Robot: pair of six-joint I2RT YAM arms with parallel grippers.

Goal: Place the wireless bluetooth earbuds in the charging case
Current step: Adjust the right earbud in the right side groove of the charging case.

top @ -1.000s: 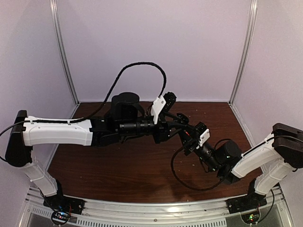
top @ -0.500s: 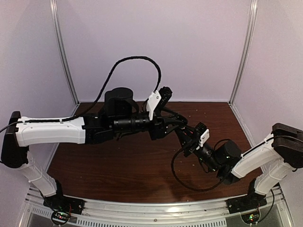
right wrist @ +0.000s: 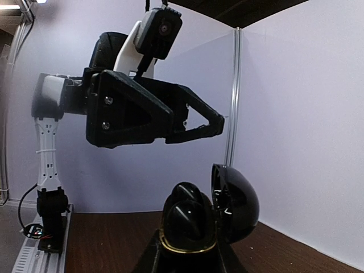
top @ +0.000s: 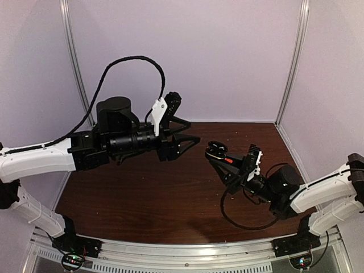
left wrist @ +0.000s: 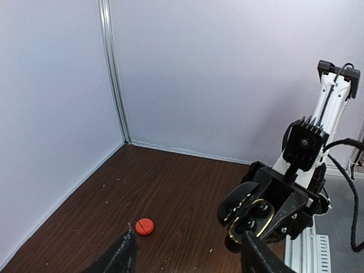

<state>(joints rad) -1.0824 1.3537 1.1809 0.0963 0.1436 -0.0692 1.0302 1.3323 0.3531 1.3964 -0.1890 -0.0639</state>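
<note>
The right gripper [right wrist: 190,259] squeezes the open black charging case [right wrist: 233,205]. The left gripper [left wrist: 189,244] is spread wide and empty. A red round case [left wrist: 144,226] lies on the tabletop [left wrist: 187,187].

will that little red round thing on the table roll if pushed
The red round thing looks low and domed, so it would probably slide on the smooth table rather than tip. Being so small, it is likely light and easily flicked away.
</note>
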